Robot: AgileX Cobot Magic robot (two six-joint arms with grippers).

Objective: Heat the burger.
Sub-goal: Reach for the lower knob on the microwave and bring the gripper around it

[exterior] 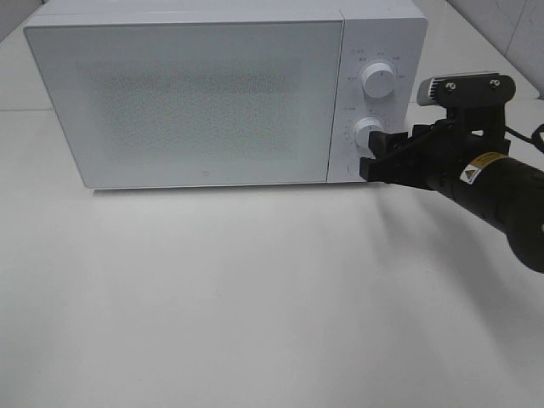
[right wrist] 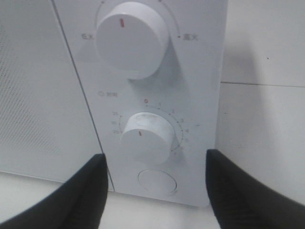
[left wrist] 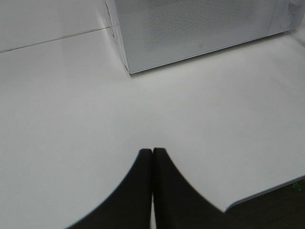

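1. None of the three views shows the burger. The microwave (exterior: 255, 8) stands at the back of the table (exterior: 255, 297) with its frosted door (exterior: 183, 102) shut. My judgement is that the burger is already inside, though nothing can be made out through the door.
2. Two white dials sit on the control panel to the right of the door: an upper knob (right wrist: 131, 38) and, below it, a lower knob (right wrist: 147, 137) ringed with a numbered scale. Under these is a round button (right wrist: 156, 181). I cannot read the lower knob's setting with any confidence.
3. At the panel, the right claw (exterior: 374, 158) has its jaws wide apart and holds nothing. In its wrist view, one dark finger (right wrist: 71, 200) stands to each side of the lower knob. I cannot tell whether either finger touches the knob or the panel.
4. The left claw (left wrist: 152, 150) hangs over bare table well away from the microwave's front corner. Its jaws are pressed together and it grips nothing.
5. Loading looks done, and the step in hand appears to be setting the heating time.
6. The next move probably calls for bringing the right claw in square over the lower knob. It would then close on the knob's rim and twist it along the scale. The grip must be firm enough not to slip on the smooth white plastic, without shoving the microwave backward.
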